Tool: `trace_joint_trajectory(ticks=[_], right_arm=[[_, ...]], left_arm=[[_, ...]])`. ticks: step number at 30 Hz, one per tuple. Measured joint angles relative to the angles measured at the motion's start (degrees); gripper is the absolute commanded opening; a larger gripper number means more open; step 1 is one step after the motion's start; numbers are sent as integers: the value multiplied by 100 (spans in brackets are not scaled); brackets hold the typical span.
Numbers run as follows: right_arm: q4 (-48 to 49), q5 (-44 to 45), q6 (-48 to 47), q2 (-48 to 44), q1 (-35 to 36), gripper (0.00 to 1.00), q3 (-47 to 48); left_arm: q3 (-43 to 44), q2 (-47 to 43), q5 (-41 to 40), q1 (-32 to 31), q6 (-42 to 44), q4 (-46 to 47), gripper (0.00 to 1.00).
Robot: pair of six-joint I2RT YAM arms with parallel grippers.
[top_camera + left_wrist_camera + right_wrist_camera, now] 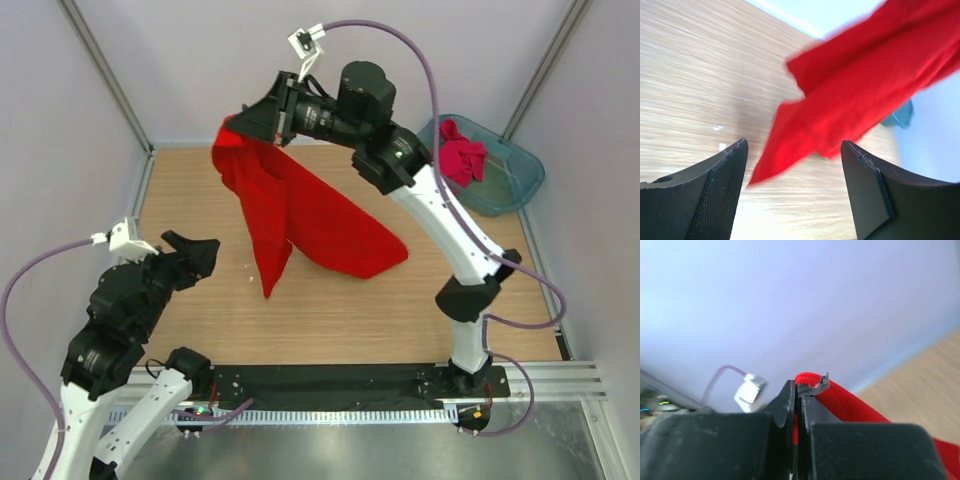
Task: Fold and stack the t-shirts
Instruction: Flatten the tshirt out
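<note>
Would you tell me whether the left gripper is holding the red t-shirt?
No, the left gripper is open and empty; the red t-shirt hangs from the right gripper.

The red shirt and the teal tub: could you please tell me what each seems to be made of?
The red shirt looks like soft, matte cloth, probably cotton knit: it hangs in limp folds from the right hand. The tub looks like smooth translucent plastic: a stiff rim, and teal walls that let light through.

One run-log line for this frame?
right gripper: shut on red t-shirt, held up over table | left gripper: open, empty | crimson t-shirt: in teal tub
</note>
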Motion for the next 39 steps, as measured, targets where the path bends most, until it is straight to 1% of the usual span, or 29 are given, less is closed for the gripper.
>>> trace_joint_trajectory(ticks=[2, 4, 7, 8, 9, 10, 11, 13, 14, 16, 18, 20, 21, 23, 24, 27, 31, 34, 37, 39], right_arm=[[699, -579, 708, 557, 0, 1, 533], [1137, -992, 1158, 791, -13, 1, 702], [1121, -1491, 1377, 671, -173, 1, 498], [1187, -1591, 1287, 229, -326, 1, -221], [1047, -1650, 1237, -149, -483, 1, -793], [988, -1733, 1172, -667, -793, 1, -1567], [898, -1810, 1123, -1198, -1196, 1, -2352], [619, -1932, 881, -2214, -2293, 1, -3770], [258, -1805, 579, -2627, -2848, 1, -4301], [-577, -1167, 55, -3178, -3648, 1, -4964], [-1292, -551, -564, -3683, -3832, 1, -5639], [-1694, -212, -984, -4000, -3840, 1, -6201], [-1897, 85, -1176, -4116, -3853, 9, -6505], [-2199, 673, -1381, -4122, -3954, 33, -6951], [-2334, 977, -1464, -4019, -4011, 42, -7104], [-2667, 1823, -1692, -3440, -4144, 51, -7263], [-2761, 2361, -1829, -2933, -4116, 54, -7110], [-2653, 2531, -1886, -2490, -3746, 53, -6601], [-2159, 2221, -1797, -1871, -3353, 49, -6170], [-1770, 1969, -1659, -1217, -2988, 46, -5862]], left_arm=[[96, -229, -313, 0, 96, -260, 76], [232, -398, -551, 0, 151, -492, 76], [481, -476, -767, 0, 249, -739, 76], [555, -474, -822, 0, 267, -789, 76], [603, -472, -863, 0, 278, -833, 76], [647, -468, -901, 0, 295, -890, 76], [671, -466, -931, 0, 319, -925, 76], [675, -455, -970, 0, 389, -970, 76], [675, -428, -968, 0, 417, -986, 76], [678, -302, -962, 0, 457, -994, 75], [675, -111, -911, 0, 483, -977, 75], [632, 118, -789, 0, 487, -901, 75], [570, 243, -699, 0, 468, -824, 75], [413, 426, -535, 0, 391, -680, 75], [326, 529, -431, 0, 369, -621, 75], [144, 863, -61, 0, 240, -474, 75], [-35, 1191, 321, 0, 181, -365, 76], [-181, 1228, 424, 0, 162, -354, 77], [-243, 1200, 487, 0, 125, -341, 77], [-275, 1200, 535, 0, 101, -328, 77]])
